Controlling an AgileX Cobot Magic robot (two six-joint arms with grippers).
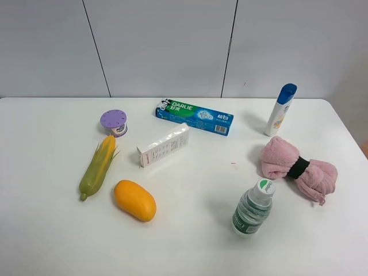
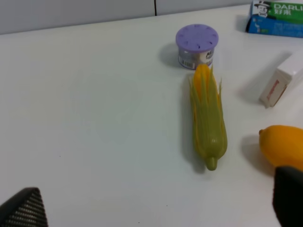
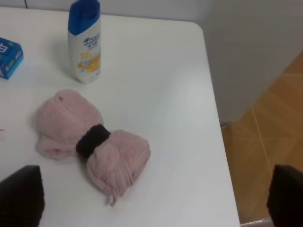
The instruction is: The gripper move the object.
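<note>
Flanking corn cob (image 1: 98, 168): purple-lidded tub (image 1: 114, 122), mango (image 1: 135, 200)

I see neither arm in the high view. My left gripper (image 2: 156, 208) shows only two dark fingertips at the lower corners of its wrist frame, spread wide. My right gripper (image 3: 154, 201) looks the same: tips at both lower corners, nothing between.

High view: looks down on the whole white table (image 1: 190, 241) from its front edge. Left wrist view: low and close, facing the corn cob (image 2: 208, 120), which the high view shares (image 1: 99, 167). Right wrist view: above the pink towel (image 3: 90, 142), likewise shared (image 1: 296, 168).
</note>
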